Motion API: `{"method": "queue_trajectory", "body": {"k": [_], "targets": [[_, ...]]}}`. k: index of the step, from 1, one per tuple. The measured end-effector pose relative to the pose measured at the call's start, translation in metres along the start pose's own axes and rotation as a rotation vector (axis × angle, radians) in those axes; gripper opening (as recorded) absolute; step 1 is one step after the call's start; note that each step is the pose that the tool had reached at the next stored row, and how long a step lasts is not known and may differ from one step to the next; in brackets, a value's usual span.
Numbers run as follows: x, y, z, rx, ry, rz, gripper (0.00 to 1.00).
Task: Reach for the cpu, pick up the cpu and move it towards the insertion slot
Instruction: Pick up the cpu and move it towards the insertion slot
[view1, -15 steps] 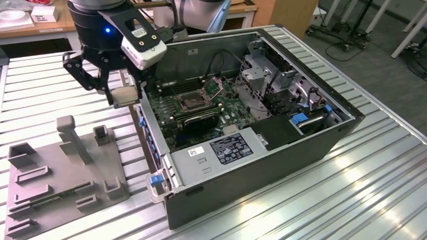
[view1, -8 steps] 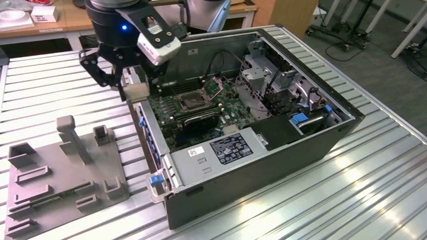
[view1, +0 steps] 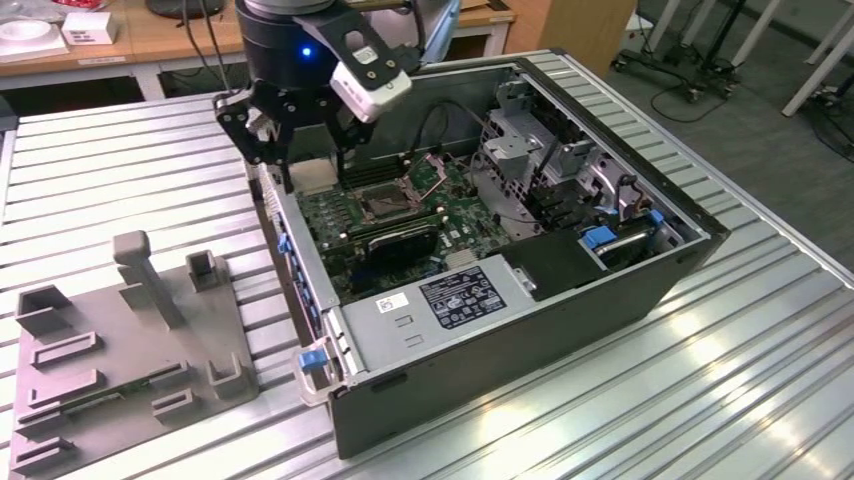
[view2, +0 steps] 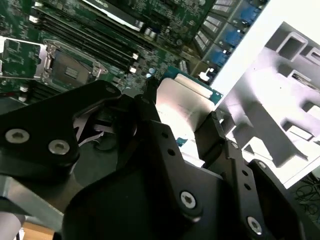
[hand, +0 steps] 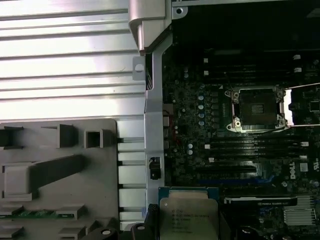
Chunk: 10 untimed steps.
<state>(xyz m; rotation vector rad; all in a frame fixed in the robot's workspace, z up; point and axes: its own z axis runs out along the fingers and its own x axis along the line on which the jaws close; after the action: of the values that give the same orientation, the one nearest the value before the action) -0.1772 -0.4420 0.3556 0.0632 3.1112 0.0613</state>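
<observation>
My gripper (view1: 312, 176) is shut on the cpu (view1: 316, 174), a flat square chip with a pale metal top. It hangs over the open computer case's wall on the exterior view's left. In the second wrist view the cpu (view2: 181, 100) sits between the two black fingers (view2: 150, 100). In the first wrist view the cpu (hand: 189, 216) shows its printed top. The insertion slot (view1: 379, 206) is a shiny-framed square socket with a dark centre on the green board, a short way from the held chip. Both wrist views show the insertion slot (view2: 67, 72) (hand: 257, 107) open and bare.
The open computer case (view1: 534, 300) lies on a ribbed metal table (view1: 120, 160). A grey plastic tray (view1: 120, 340) with raised blocks sits beside it on the exterior view's left. Long black memory slots (hand: 250, 147) run next to the socket. A drive cage (view1: 534, 150) fills the case's far side.
</observation>
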Motion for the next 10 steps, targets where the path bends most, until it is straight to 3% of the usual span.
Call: {"method": "queue_trajectory", "body": {"k": [6, 10], "targets": [[-0.0068, 0.0010, 0.0022, 0.0000, 0.0000, 0.000, 0.55], [-0.0171, 0.0027, 0.0041, 0.0000, 0.0000, 0.000, 0.55]]}}
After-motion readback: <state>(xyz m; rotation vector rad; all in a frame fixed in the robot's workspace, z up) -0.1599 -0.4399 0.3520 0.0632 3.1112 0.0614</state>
